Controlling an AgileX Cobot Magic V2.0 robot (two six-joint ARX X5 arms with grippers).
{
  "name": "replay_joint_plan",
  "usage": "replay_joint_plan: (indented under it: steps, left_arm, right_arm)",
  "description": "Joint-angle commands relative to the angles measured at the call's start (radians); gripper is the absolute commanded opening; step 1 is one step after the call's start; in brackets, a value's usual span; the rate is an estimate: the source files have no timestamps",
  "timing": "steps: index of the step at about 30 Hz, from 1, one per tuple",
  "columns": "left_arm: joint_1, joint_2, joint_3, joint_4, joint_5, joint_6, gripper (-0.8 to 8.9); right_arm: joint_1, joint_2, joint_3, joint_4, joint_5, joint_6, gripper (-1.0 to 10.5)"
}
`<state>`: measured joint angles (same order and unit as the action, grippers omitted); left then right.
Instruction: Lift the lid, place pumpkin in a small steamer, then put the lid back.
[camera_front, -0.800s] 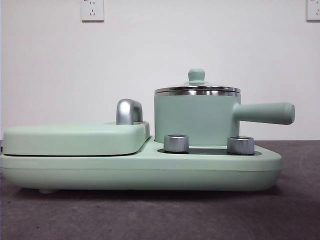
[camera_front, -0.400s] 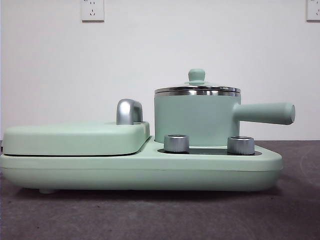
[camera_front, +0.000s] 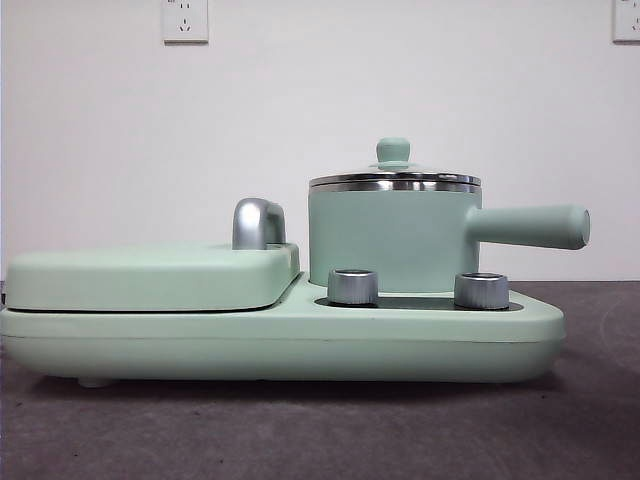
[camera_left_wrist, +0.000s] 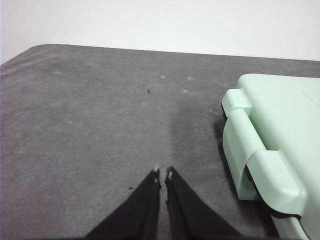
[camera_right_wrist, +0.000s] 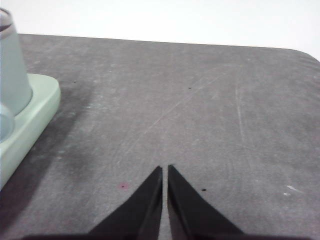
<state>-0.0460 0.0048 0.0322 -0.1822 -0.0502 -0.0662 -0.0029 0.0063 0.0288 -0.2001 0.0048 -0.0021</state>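
Note:
The small steamer (camera_front: 392, 238), a mint-green pot with a long side handle pointing right, stands on the right half of the appliance base. The lid (camera_front: 394, 176), glass with a steel rim and a mint-green knob, sits on the pot. Part of the pot shows in the right wrist view (camera_right_wrist: 11, 70). The pumpkin is not in view. My left gripper (camera_left_wrist: 163, 174) is shut and empty over bare table beside the base's left end. My right gripper (camera_right_wrist: 165, 169) is shut and empty over bare table to the right of the base. Neither gripper shows in the front view.
The wide mint-green appliance base (camera_front: 280, 345) carries a flat rectangular cover (camera_front: 150, 275) on its left half, a chrome hinge piece (camera_front: 257, 223) and two silver knobs (camera_front: 352, 286). The cover's end shows in the left wrist view (camera_left_wrist: 270, 145). Grey table (camera_right_wrist: 200, 115) lies around it.

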Motion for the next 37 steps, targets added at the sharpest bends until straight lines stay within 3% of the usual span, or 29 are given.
replay_joint_plan:
  steps: [1, 37]
  left_arm:
    - [0.001, -0.002, -0.019, -0.005, -0.006, 0.013, 0.24]
    - [0.001, -0.002, -0.019, -0.005, -0.006, 0.013, 0.24]
  right_arm:
    - [-0.002, -0.003, -0.01, 0.01, 0.016, 0.027, 0.1]
    - [0.0, -0.003, -0.012, 0.046, 0.022, 0.047, 0.1]
